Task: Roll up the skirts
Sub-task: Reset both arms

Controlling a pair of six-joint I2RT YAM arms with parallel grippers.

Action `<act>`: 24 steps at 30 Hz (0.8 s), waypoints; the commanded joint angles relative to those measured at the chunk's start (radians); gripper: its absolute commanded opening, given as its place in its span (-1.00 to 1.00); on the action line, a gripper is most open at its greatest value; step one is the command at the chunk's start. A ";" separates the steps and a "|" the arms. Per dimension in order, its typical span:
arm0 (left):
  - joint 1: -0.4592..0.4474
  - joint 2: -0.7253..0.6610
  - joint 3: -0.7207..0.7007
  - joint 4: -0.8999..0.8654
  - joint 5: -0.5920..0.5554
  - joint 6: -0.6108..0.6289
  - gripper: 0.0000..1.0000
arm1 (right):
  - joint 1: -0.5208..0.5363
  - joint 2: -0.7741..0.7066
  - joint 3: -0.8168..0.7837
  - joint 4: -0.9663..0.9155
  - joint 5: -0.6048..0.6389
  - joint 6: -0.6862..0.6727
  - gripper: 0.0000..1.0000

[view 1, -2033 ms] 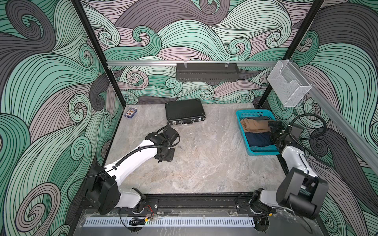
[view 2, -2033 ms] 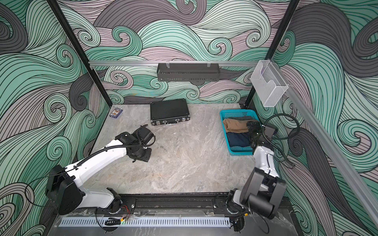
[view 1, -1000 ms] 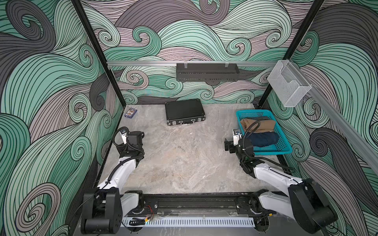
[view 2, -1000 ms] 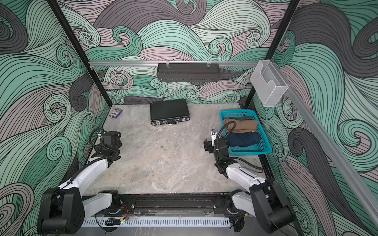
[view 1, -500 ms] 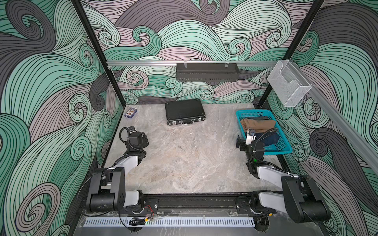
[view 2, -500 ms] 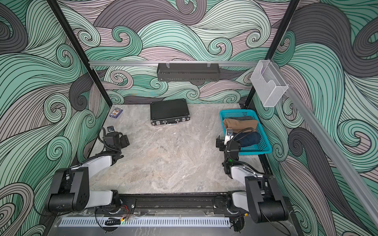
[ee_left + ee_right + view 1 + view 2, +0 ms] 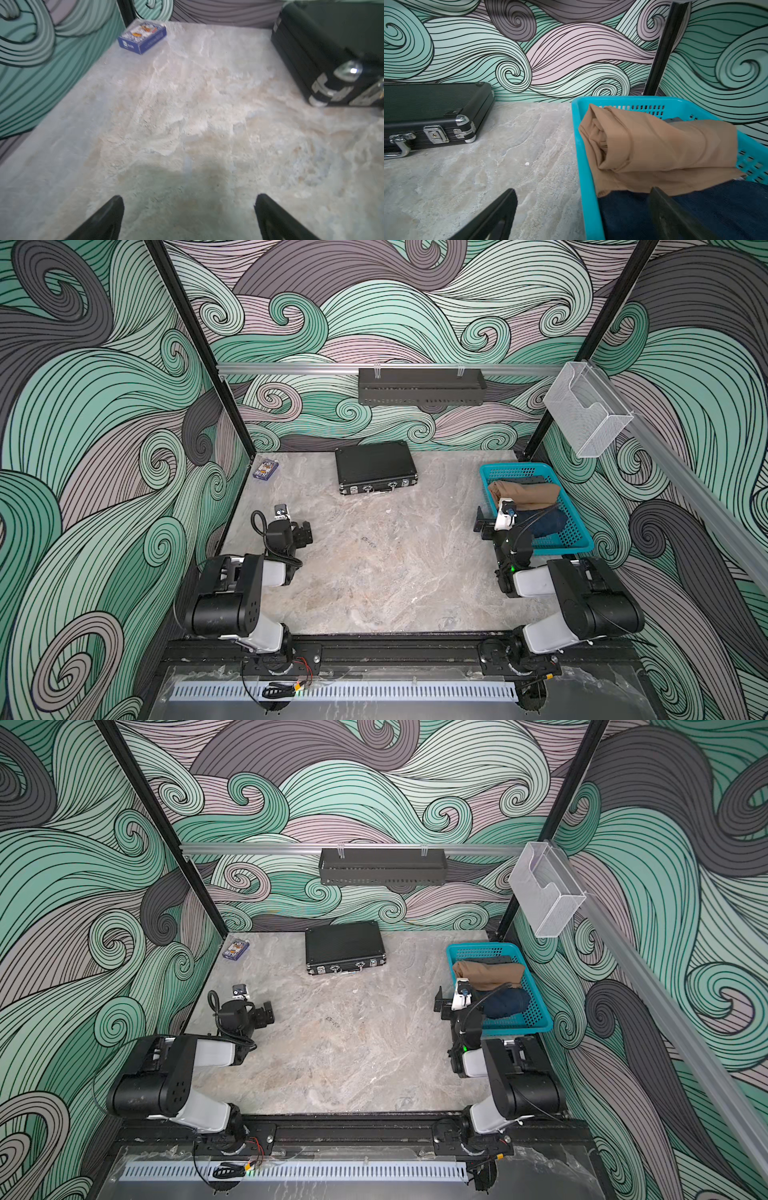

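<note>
Right wrist view: right gripper wide, empty, fingers straddling teal plastic basket wall; rolled tan-brown cloth skirt ahead, dark blue denim skirt beneath one finger; left gripper wide over grey marbled tabletop.

Right of centre in both top views, your tan-brown skirt lies rolled across the teal basket. The dark blue denim skirt touches it below. Only a sliver of the dark grey skirt shows above.

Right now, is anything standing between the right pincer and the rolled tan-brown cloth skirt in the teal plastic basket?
Only the teal plastic basket's side wall: it runs through the gap of the open right pincer, alongside the rolled tan-brown cloth skirt. Nothing else visible blocks it.
</note>
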 commanded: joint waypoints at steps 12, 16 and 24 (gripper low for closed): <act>0.000 -0.024 0.091 -0.023 0.023 0.004 0.97 | -0.057 0.005 0.071 -0.262 -0.055 0.052 0.99; 0.000 -0.020 0.087 -0.008 0.022 0.006 0.97 | -0.057 0.004 0.072 -0.269 -0.055 0.053 0.99; 0.000 -0.020 0.088 -0.011 0.022 0.006 0.97 | -0.057 0.009 0.081 -0.283 -0.057 0.054 0.99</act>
